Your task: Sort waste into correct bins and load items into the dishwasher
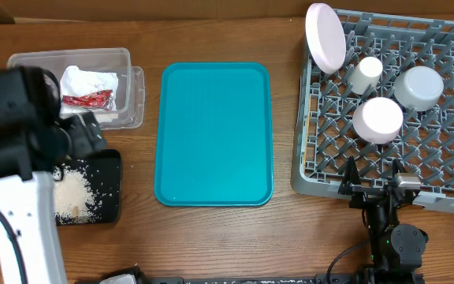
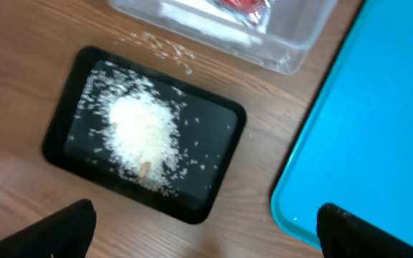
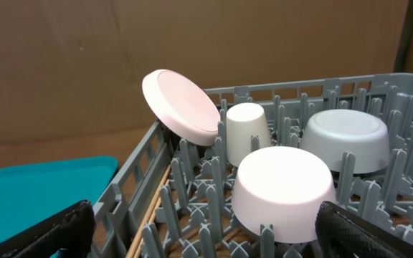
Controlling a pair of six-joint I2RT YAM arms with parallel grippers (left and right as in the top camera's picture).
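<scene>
Left tool [image 2: 205, 233] and right tool [image 3: 205, 231] are standing apart, empty. Plate [image 3: 181, 107] is leaning over rack [image 3: 131, 193] edge; a nudge could be toppling it. Stray rice [image 2: 160, 46] is lying beside tray [image 2: 217, 132].

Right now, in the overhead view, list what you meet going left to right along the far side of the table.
clear plastic tub → teal tray → pale plate → white cup → grey-green bowl
</scene>
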